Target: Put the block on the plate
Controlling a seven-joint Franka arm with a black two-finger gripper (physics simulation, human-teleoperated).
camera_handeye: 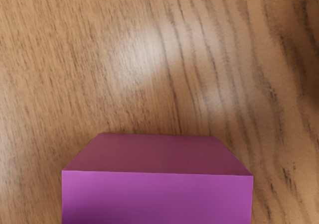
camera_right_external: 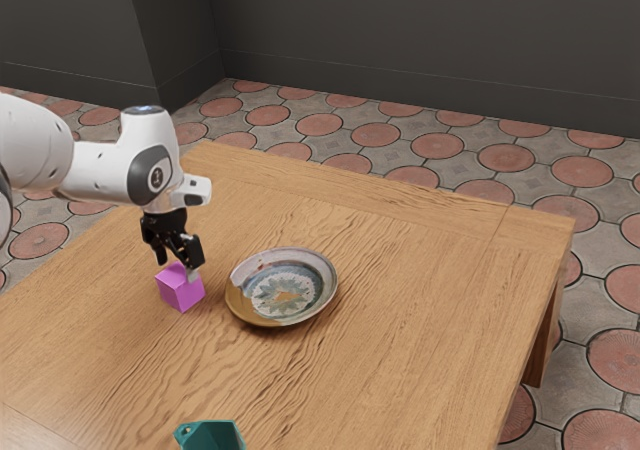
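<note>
A dark wall (camera_right_external: 420,40) stands behind a floor (camera_right_external: 375,135) of reddish round tiles, and in front of them is a wooden desk (camera_right_external: 430,300); over it the claw (camera_right_external: 177,269) points down with its two fingers apart, one tip overlapping the upper part of the pink block (camera_right_external: 181,290), though whether it touches I cannot tell; the block looms right under the hand in the wrist view, its edges nearly square to the camera, probably so that the fingers can come down along opposite sides; it sits flat on the desk, which should keep it steady for the pinch; I judge this to be the lining-up before the grip, with the carrying all to come; too shallow a hold might let it slip or tip; just beside the block, toward the exterior view's right, lies the patterned plate (camera_right_external: 284,292), near enough for a short lift across, its raised rim calling for some clearance; farther out, at the desk's near side, is a teal thing (camera_right_external: 212,436), out of that path.
</note>
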